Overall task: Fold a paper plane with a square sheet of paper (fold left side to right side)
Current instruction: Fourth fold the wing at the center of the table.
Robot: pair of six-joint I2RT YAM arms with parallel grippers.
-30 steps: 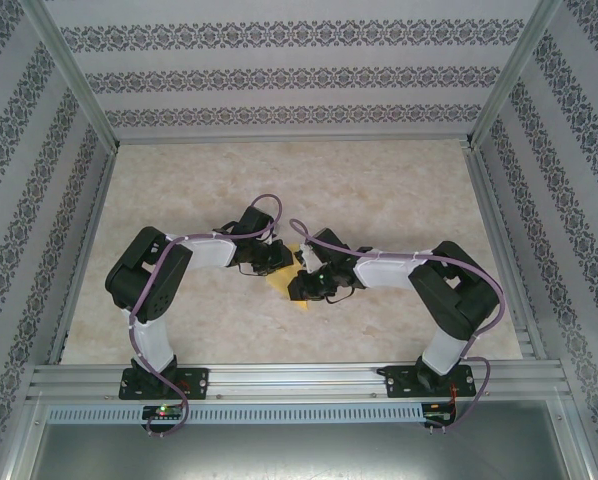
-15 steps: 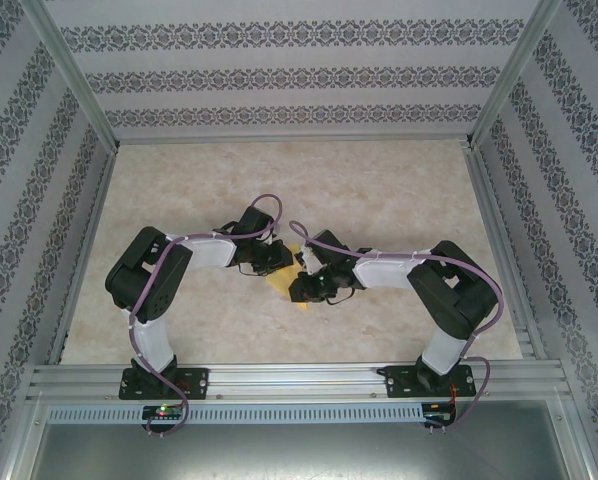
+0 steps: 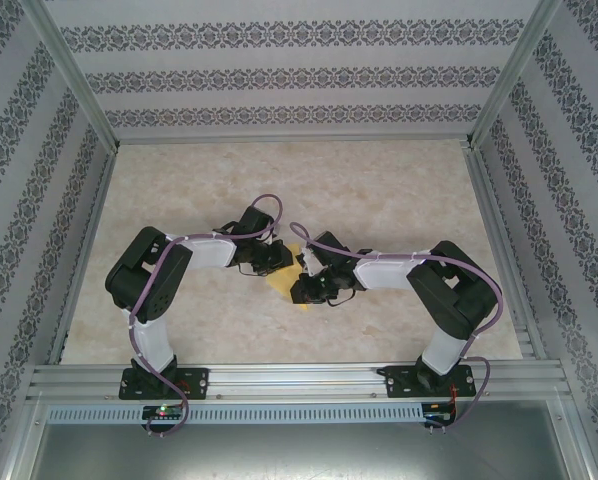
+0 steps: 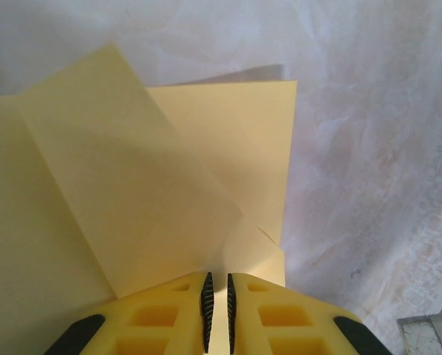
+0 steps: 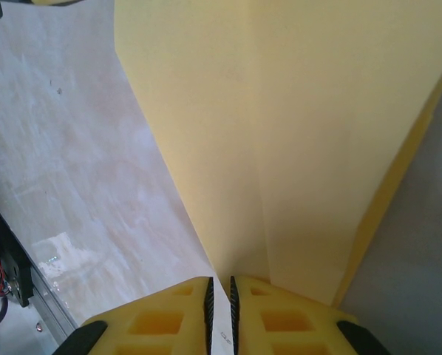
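The folded paper [image 3: 283, 284] sits on the table [image 3: 379, 190], right between two claws. The left claw [image 4: 217, 310] pinches one edge. The right claw [image 5: 221, 310] pinches its narrow end. Patterned walls [image 3: 299, 75] stand well apart.

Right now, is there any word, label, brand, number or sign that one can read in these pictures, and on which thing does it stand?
No text can be read anywhere.
The square sheet of paper: plain yellow, nothing printed on it.
The walls: bands of ornament, no letters.
A faint mark between the fingers of the right gripper: too small to read.
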